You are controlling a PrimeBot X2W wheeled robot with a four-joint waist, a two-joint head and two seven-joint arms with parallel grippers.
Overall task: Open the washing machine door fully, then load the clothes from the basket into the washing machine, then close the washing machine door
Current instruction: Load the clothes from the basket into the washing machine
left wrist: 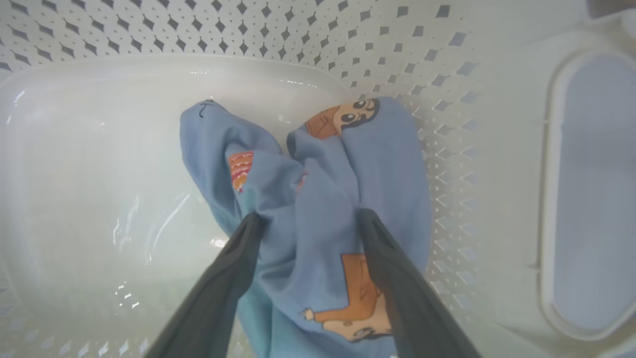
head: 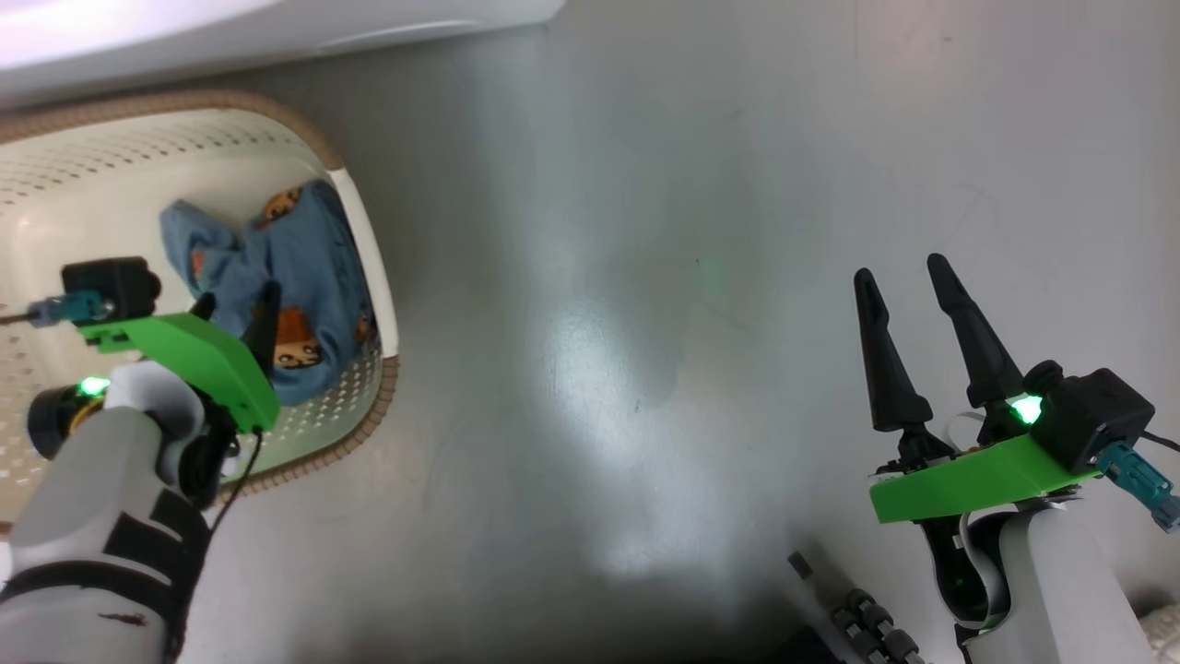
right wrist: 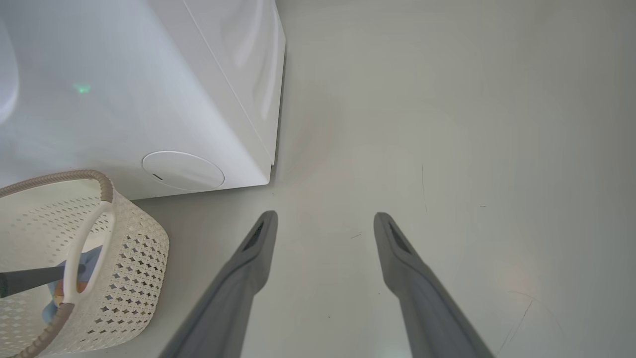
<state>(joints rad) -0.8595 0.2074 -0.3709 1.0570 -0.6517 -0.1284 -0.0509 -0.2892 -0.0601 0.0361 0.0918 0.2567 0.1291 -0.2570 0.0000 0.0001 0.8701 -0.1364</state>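
Blue clothes (left wrist: pixel 377 164) straddled by wide left hand (left wrist: pixel 310 216) (in basket (left wrist: pixel 348 40)); right hand (head: pixel 901 267) wide above floor (head: pixel 599 369).

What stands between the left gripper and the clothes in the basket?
Nothing visible: the left gripper is open, its fingers on either side of a bunched fold of the clothes, inside the basket.

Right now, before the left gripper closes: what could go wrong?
The open left gripper straddles a bunched fold of the clothes; closing may pinch a thin layer that slips. The clothes lie against the basket wall; the gripper could snag the perforations and drag the basket. The right gripper hangs open over the floor, not steadying it.
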